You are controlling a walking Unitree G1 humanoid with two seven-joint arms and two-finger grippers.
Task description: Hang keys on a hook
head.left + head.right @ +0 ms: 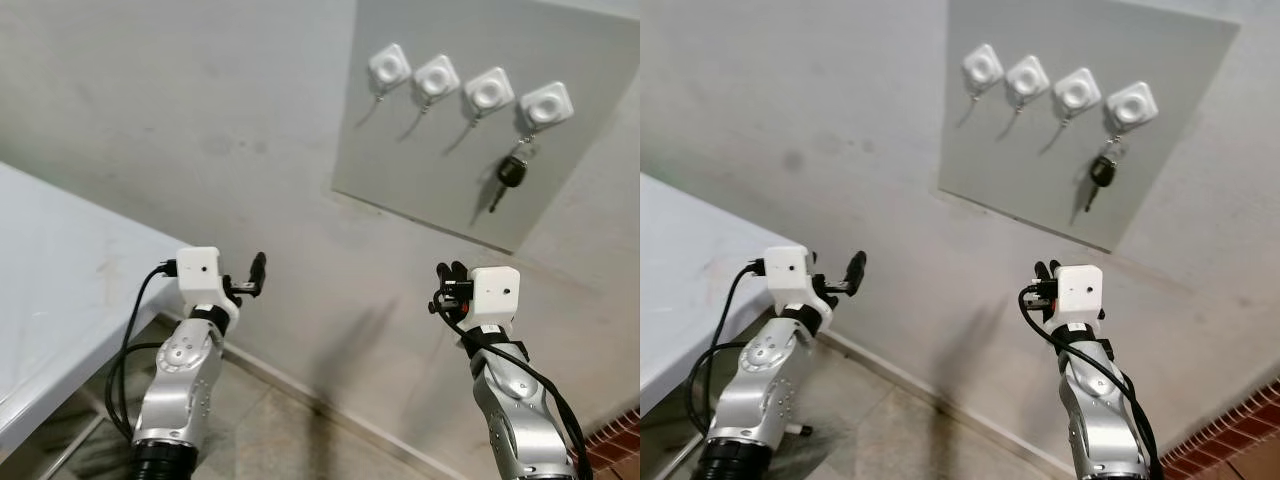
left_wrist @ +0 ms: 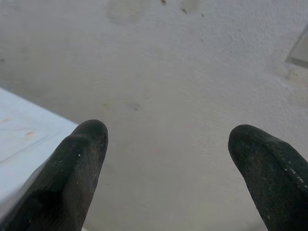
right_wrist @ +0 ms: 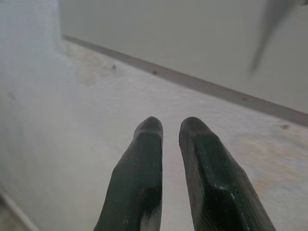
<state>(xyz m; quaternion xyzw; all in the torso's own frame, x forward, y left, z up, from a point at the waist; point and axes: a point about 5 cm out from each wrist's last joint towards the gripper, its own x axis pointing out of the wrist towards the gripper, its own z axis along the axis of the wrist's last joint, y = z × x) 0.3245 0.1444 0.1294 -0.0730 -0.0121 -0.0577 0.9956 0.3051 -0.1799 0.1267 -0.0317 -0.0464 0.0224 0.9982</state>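
Keys [image 1: 510, 174] on rightmost hook [image 1: 546, 105]; left tool [image 2: 168, 159] wide, right tool [image 3: 171, 126] narrow, both empty.

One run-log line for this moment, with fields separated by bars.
key: hanging on rightmost hook | left gripper: open, empty | right gripper: shut, empty, below board

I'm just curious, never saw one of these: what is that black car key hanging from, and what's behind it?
The key hangs from the rightmost white hook of four. Behind it is a grey wall panel. The wall behind that panel is covered.
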